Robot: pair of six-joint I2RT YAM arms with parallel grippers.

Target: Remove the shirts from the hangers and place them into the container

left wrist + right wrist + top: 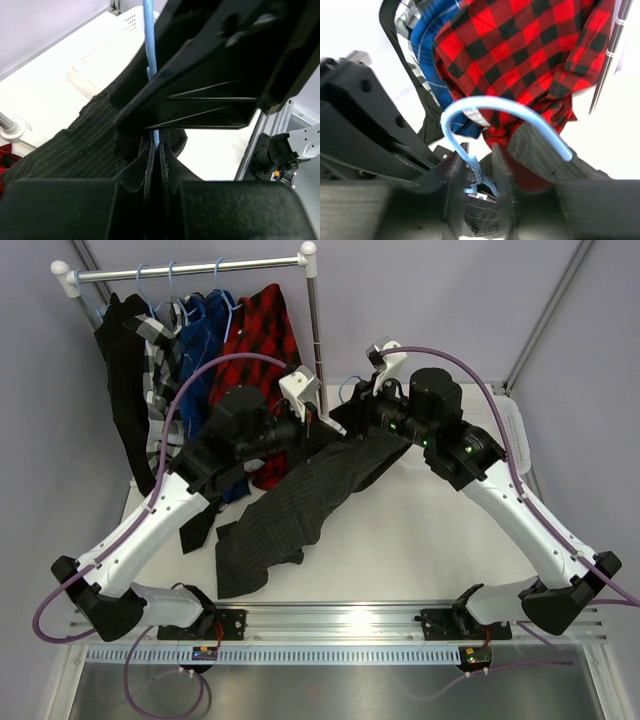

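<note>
Grey walls close round a white table (420,540); at its back left a rail (190,270) carries four shirts (205,335) on their hangers, parked out of the way. The fifth, the grey shirt (290,510), is off the rail and strung between the two arms at mid-table; its collar end is up by the grippers and its tail trails on the table toward the left arm's base, with the cloth still partly on its hanger (505,107).

The left gripper (156,147) is clamped tight on the blue wire below the neck, with shirt cloth bunched about its fingers; I judge that it anchors the hanger. The right gripper (476,165) faces it with jaws part-way apart, straddling the twisted neck under the hook; the wire stands between them but no pinch shows; it is likely placed there to take the hanger so the shirt can be drawn off.

The basket (512,425) lies at the right rear, mostly behind the right arm, with no shirt in the part that shows; the grey shirt is near it, not over it. By that, the step in hand is freeing the shirt from its hanger; the drop is not yet made.
</note>
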